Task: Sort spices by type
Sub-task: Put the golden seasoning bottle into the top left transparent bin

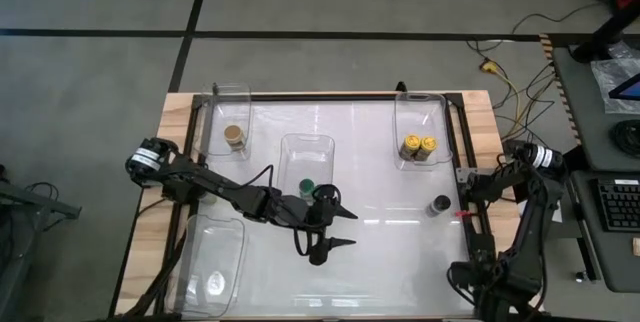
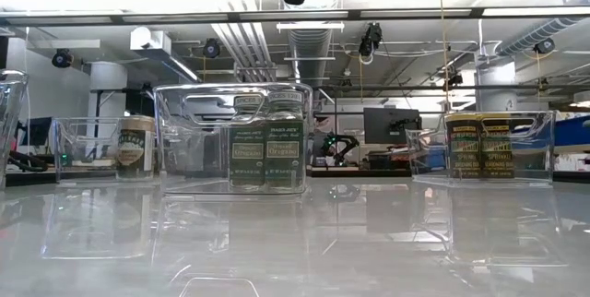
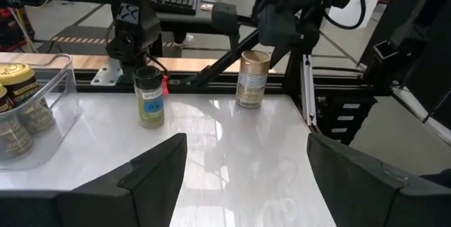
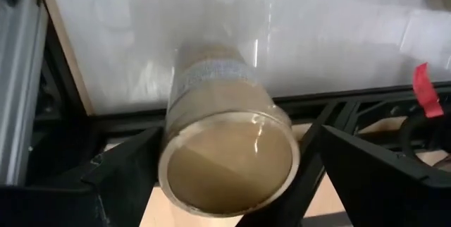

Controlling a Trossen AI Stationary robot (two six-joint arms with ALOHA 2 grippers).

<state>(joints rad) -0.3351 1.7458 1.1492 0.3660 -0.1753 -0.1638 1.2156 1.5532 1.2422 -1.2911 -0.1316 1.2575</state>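
A tan-lidded spice jar (image 4: 225, 156) stands upright at the table's right edge, also seen in the left wrist view (image 3: 252, 79). My right gripper (image 4: 239, 135) points down over it, open, one finger on either side and apart from it. A black-lidded jar (image 1: 438, 205) stands alone just left of it. My left gripper (image 1: 350, 228) hovers open and empty over the table's middle, pointing right. Clear bins hold the other jars: one tan (image 1: 235, 137) far left, green (image 1: 307, 187) in the middle, two yellow (image 1: 418, 147) far right.
An empty clear bin (image 1: 215, 252) sits at the near left. The low view shows two jars (image 2: 267, 145) side by side in the middle bin. A black frame rail (image 1: 462, 162) and red tape (image 4: 423, 89) run along the right edge beside the tan jar.
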